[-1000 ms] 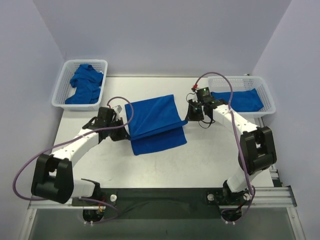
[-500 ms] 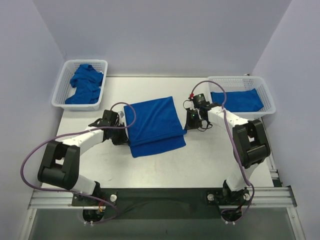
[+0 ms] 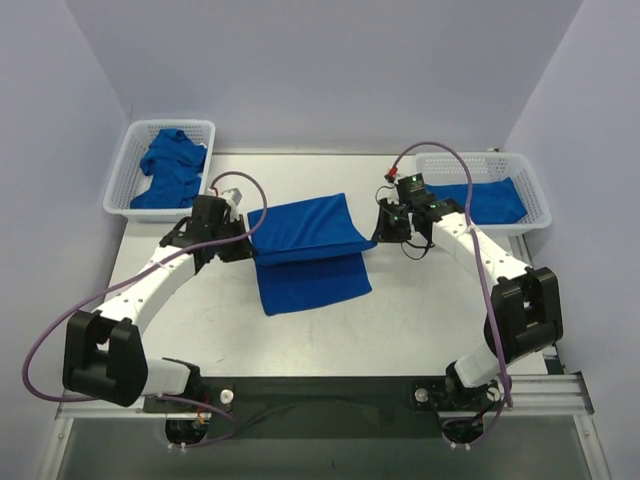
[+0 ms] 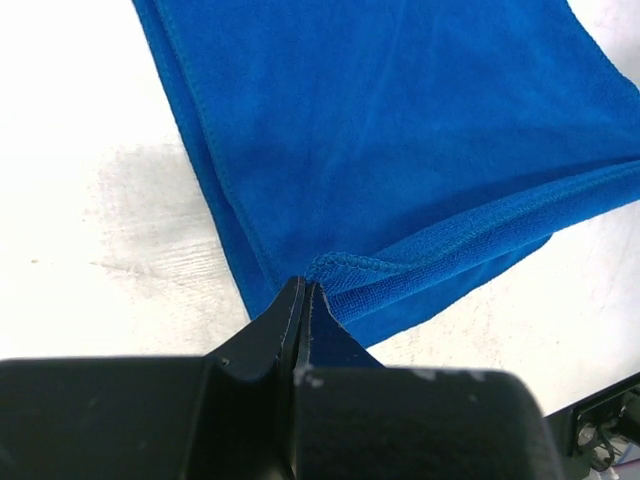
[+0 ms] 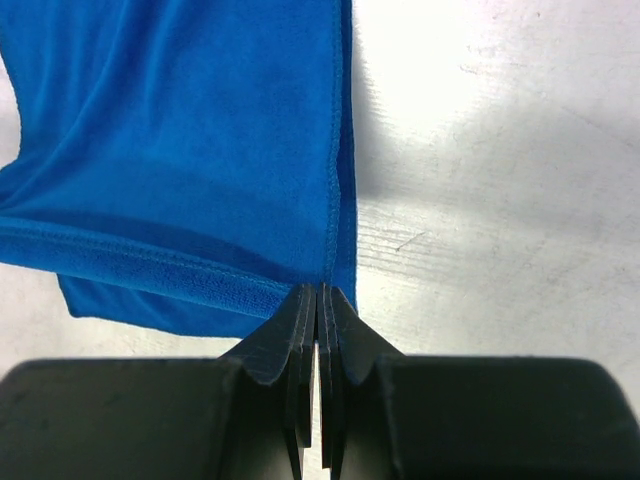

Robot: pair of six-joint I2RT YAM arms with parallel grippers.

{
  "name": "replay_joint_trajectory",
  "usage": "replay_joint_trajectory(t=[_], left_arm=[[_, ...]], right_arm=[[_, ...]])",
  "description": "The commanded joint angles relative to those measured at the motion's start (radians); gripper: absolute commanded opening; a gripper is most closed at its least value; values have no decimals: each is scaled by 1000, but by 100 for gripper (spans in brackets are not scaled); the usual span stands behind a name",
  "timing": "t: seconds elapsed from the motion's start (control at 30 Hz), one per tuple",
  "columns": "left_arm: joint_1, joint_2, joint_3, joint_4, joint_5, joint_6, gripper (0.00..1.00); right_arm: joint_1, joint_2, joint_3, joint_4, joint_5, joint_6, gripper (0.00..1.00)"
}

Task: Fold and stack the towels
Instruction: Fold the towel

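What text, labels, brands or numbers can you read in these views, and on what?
None can be read in any view.
The towel, pinched by the left hand and the right hand: plain blue cloth, no tag in sight.
The left basket and the right basket: plain white mesh, no writing.
The left arm and the right arm: no legible marking, only a small green light on the right one.

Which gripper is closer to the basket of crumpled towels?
Left. The left gripper is just off that basket's corner, shut on the middle towel's edge; the right gripper holds the opposite edge, by the other basket.
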Motion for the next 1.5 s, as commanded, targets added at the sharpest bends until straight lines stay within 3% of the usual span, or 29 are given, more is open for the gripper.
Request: replay_joint_trajectory(t=[0.0, 0.23, 0.47, 0.77, 1.0, 1.27, 1.47], left_arm=[[-2, -26, -7, -53, -21, 43, 0], [-5, 3, -157, -1, 14, 33, 0], [-28, 110, -205, 65, 54, 19, 2], [-46, 52, -225, 56, 57, 4, 4], [-46, -3, -144, 5, 16, 11, 3], [-35, -66, 105, -124, -114, 140, 0], [-38, -112, 15, -131, -76, 148, 0]], right_arm=[[2, -4, -20, -56, 5, -13, 0], [11, 83, -91, -41, 8, -16, 0], [25, 148, -117, -19, 16, -18, 0], [42, 110, -155, -21, -6, -27, 0], [47, 50, -131, -32, 17, -13, 0], [47, -54, -16, -59, 37, -19, 0], [48, -62, -86, -69, 3, -10, 0]])
